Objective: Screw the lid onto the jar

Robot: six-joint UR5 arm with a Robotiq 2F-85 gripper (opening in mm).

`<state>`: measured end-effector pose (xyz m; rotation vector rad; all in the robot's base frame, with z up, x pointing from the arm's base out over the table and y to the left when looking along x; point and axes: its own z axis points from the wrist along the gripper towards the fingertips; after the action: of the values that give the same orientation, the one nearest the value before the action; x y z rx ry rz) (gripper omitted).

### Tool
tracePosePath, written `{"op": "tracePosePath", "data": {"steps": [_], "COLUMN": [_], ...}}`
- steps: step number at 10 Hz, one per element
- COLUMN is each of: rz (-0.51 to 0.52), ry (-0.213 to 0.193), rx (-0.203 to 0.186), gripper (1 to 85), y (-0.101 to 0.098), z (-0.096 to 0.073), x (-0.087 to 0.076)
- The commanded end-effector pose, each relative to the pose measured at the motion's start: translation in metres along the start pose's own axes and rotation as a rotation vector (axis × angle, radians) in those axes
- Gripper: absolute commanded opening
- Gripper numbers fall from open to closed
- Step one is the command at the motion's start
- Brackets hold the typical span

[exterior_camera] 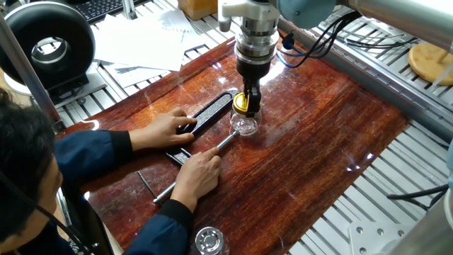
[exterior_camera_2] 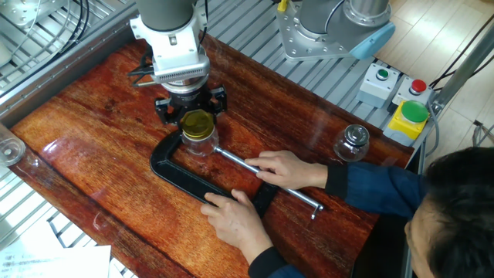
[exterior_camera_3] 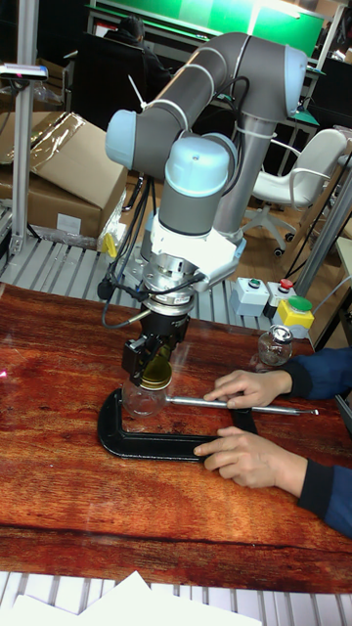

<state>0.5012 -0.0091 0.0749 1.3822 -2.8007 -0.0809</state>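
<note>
The small clear glass jar (exterior_camera: 246, 125) (exterior_camera_2: 199, 143) (exterior_camera_3: 144, 398) stands on the wooden table, held in a black C-clamp (exterior_camera_2: 179, 179) (exterior_camera_3: 156, 442). The yellow-gold lid (exterior_camera: 243, 103) (exterior_camera_2: 196, 123) (exterior_camera_3: 154, 373) sits on the jar's mouth. My gripper (exterior_camera: 249, 99) (exterior_camera_2: 193, 114) (exterior_camera_3: 152, 367) comes straight down over it, its black fingers shut on the lid from both sides.
A person's two hands rest on the clamp: one (exterior_camera_2: 287, 167) on the screw bar, the other (exterior_camera_2: 231, 216) on the black frame. A second clear jar with a silvery top (exterior_camera_2: 352, 144) stands at the table edge. A tan wooden disc (exterior_camera: 432, 62) lies off the table.
</note>
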Motion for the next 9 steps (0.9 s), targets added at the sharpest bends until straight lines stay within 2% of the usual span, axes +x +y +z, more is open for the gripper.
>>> {"op": "tracePosePath", "data": {"steps": [1, 3, 6, 9], "rz": [-0.016, -0.021, -0.012, 0.033], "ry": [0.004, -0.012, -0.018, -0.021], "rx": [-0.015, -0.024, -0.029, -0.051], "gripper": [67.0, 75.7, 77.0, 77.7], "y": [-0.001, -0.001, 0.0, 0.009], "z": [-0.004, -0.002, -0.002, -0.001], "x": [0.002, -0.003, -0.005, -0.01]}}
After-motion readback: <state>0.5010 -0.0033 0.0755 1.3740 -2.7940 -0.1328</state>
